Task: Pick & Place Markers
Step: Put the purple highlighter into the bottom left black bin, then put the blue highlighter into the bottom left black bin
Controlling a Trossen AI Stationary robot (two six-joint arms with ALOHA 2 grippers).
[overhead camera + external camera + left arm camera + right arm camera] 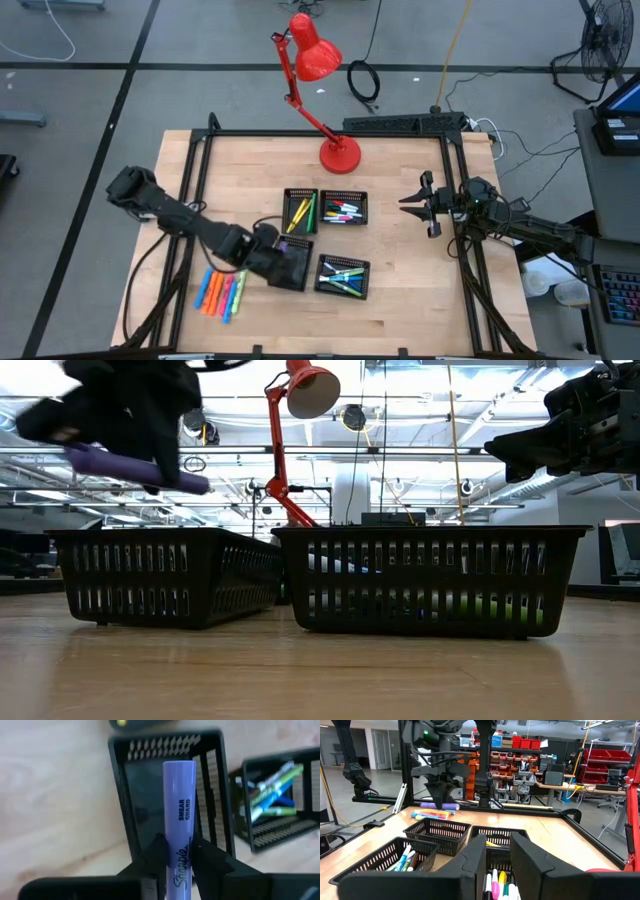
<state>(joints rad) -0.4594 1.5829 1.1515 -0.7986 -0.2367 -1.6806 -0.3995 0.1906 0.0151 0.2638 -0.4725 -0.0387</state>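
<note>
Overhead, table-level, two wrist views

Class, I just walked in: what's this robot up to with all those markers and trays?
The left gripper holds a purple highlighter above an empty black tray. More highlighters lie loose on the table beside it. Three other trays already hold markers. The right gripper waits open, off to the side.

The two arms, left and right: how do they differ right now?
The left gripper has its jaws shut on a purple highlighter, held over an empty black tray; the right gripper holds nothing, its jaws open. The left one is at work among the trays; the right one waits off to the side, apart from them. Both are dark and hang above the table.
</note>
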